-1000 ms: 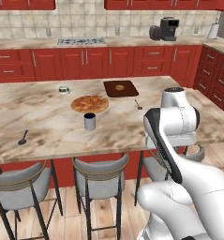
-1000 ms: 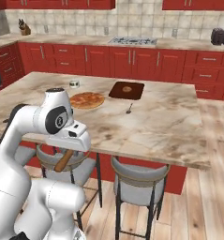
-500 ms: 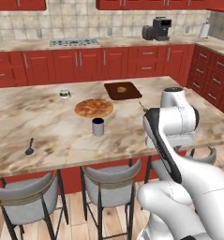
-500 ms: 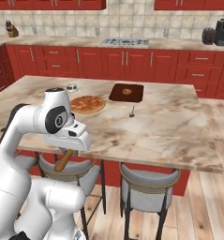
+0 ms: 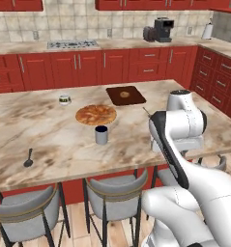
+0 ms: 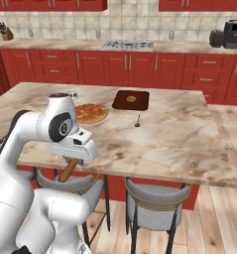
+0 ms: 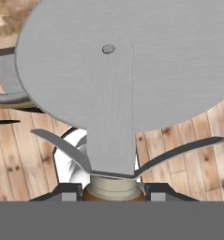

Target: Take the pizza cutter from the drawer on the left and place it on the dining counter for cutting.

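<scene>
Transit step: gripper point(image 7: 112, 190) clamped on cutter point(image 7: 127, 65), held low beside stools. Next: raise it over counter point(image 6: 179, 134), set down near pizza point(image 5: 95, 115) at 11 o'clock.

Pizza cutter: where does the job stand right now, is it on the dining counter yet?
Pick-up looks done: the end effector is shut on the pizza cutter, its grey wheel close in the hand view and its brown handle below the hand in the right base view. It hangs below the counter edge, by the stools. Left: lift it over the dining counter and set it down, perhaps near the pizza.
</scene>
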Tool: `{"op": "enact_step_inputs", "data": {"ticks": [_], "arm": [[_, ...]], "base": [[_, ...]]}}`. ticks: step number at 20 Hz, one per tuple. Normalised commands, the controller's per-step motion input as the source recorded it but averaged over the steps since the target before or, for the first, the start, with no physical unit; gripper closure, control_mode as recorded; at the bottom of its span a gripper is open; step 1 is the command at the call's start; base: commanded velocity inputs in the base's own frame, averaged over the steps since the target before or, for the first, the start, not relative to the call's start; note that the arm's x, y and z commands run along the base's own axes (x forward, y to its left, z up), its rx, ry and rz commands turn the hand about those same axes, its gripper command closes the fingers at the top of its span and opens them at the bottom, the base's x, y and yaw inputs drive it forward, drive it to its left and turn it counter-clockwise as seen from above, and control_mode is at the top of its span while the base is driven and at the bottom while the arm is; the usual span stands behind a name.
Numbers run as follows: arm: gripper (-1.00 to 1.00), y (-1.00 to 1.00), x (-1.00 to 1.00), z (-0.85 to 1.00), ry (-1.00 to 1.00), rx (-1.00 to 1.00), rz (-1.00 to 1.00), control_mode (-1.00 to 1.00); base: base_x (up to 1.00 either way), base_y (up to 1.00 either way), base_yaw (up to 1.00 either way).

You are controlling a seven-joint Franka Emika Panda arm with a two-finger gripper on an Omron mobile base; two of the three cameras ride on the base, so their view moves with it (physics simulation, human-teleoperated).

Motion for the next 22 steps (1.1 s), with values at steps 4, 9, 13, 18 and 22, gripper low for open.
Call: {"op": "enact_step_inputs", "data": {"ticks": [4,9,13,18,22], "arm": [[1.0,0.0,0.0,0.0,0.0,0.0,0.0,1.0],[1.0,0.0,0.0,0.0,0.0,0.0,0.0,1.0],[1.0,0.0,0.0,0.0,0.0,0.0,0.0,1.0],[1.0,0.13,0.54,0.0,0.0,0.0,0.0,-1.0],[1.0,0.13,0.99,0.0,0.0,0.0,0.01,-1.0]], "base": [[0.46,0.23,0.0],[0.52,0.13,0.0],[0.55,0.09,0.0],[0.26,0.08,0.0],[0.0,0.0,0.0]]}}
